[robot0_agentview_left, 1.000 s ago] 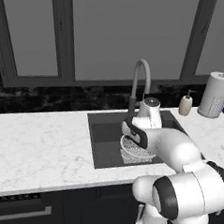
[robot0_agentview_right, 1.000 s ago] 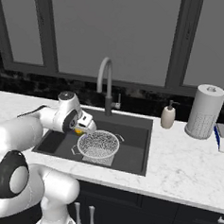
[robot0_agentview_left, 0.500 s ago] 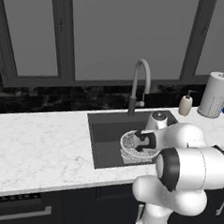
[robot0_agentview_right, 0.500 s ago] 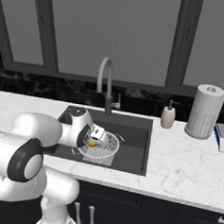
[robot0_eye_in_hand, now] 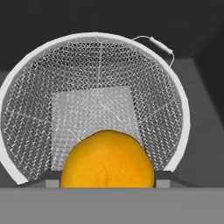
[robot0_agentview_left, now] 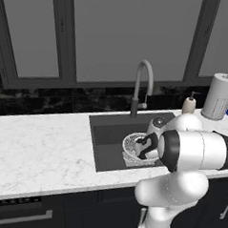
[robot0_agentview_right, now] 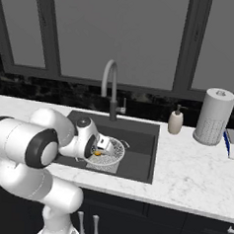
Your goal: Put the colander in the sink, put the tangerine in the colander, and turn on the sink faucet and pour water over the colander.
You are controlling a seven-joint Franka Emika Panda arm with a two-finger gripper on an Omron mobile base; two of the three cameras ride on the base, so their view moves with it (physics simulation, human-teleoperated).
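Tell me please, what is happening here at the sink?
The robot arm reaches over the sink, and its gripper holds the tangerine between its fingers, just above the colander. The colander already sits inside the sink basin, and the fruit is not yet released into it. The sink faucet stands behind, with no water visible from its spout.

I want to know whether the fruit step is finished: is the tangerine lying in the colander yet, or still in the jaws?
Still in the jaws: the tangerine sits between the fingertips above the empty colander, which stands in the sink.
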